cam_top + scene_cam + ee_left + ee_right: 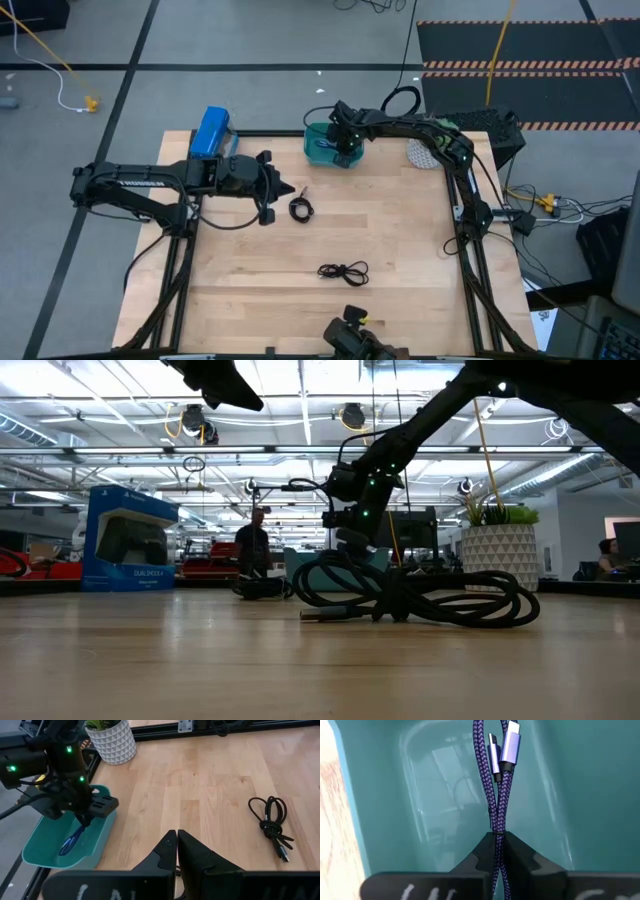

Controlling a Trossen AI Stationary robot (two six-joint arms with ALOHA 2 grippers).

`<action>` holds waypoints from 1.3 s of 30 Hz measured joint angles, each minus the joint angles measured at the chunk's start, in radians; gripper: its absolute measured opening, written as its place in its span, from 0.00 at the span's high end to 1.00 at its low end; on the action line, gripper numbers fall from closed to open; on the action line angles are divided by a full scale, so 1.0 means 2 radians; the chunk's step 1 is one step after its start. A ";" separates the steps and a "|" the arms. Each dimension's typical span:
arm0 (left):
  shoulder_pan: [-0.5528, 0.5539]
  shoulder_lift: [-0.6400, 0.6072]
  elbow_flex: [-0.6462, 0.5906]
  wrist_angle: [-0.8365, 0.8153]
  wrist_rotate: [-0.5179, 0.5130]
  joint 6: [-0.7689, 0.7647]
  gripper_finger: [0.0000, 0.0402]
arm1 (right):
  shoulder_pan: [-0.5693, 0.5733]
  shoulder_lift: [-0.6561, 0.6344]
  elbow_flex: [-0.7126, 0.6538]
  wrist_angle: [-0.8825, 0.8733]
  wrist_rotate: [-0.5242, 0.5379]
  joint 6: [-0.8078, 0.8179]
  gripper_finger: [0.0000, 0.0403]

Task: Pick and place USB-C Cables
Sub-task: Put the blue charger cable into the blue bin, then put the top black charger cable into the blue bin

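My right gripper (498, 836) hovers over the teal bin (322, 152) at the table's far edge, shut on the bluish-grey braided USB-C cable (492, 790), which also shows in the left wrist view (71, 841) inside the bin. The tight black coil (301, 209) lies flat on the table centre. The loose black bundle (343, 271) lies nearer the near edge, also in the left wrist view (272, 822). My left gripper (293, 190) is shut and holds nothing, just beyond the coil on its far-left side. My right gripper pinches the bluish-grey cable between its two fingers, with two doubled strands (496, 827) passing through the jaws. The fingers come from above, pointing down into the bin. The cable hangs below them, its two plug ends (509, 745) low inside the bin.
A white patterned planter (424, 153) stands at the far right corner, right of the bin. A blue box (211, 131) sits at the far left edge. Black frame rails border the table. Bare wood lies between the coil, the bundle and the right rail.
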 joint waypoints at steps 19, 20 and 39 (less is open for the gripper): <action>0.000 0.000 0.000 0.001 0.000 -0.003 0.95 | 0.016 -0.014 0.000 -0.001 0.049 0.013 0.74; 0.000 0.000 0.000 0.001 0.000 -0.004 0.95 | 0.018 -0.019 0.000 0.000 0.053 0.013 0.72; -0.013 0.000 0.000 0.011 0.000 -0.022 0.95 | 0.160 -0.263 -0.012 -0.201 0.067 0.178 0.64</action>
